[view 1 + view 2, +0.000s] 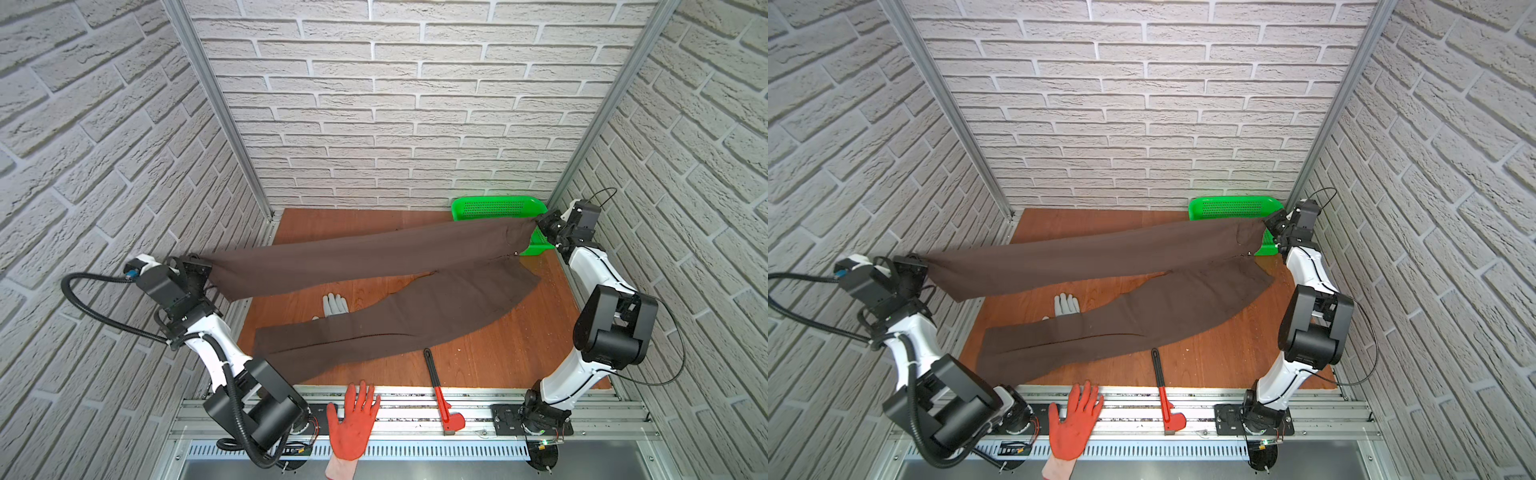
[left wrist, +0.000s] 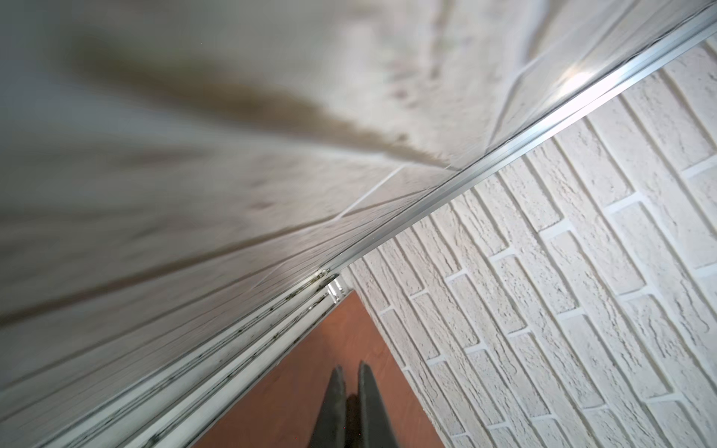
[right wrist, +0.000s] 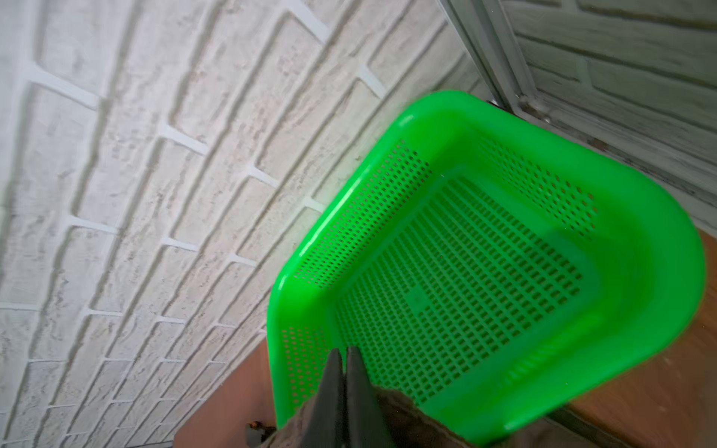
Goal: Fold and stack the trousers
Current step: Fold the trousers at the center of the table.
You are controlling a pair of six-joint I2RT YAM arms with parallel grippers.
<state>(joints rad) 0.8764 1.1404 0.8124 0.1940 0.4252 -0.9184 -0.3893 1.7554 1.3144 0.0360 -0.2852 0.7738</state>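
Your left end effector (image 1: 207, 269) and right end effector (image 1: 539, 221) each clench the trousers (image 1: 374, 262), stretched left to far right above the surface (image 1: 478, 361), so the near leg lying on it can drag the grey glove (image 1: 335, 304).

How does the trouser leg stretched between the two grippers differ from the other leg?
The raised leg hangs in the air, held between the left gripper and the right gripper; the other leg lies on the table. The raised leg is pulled straight; the other leg bends near the seat and covers part of a pale glove. Both are matte dark brown, joined in one pair of trousers.
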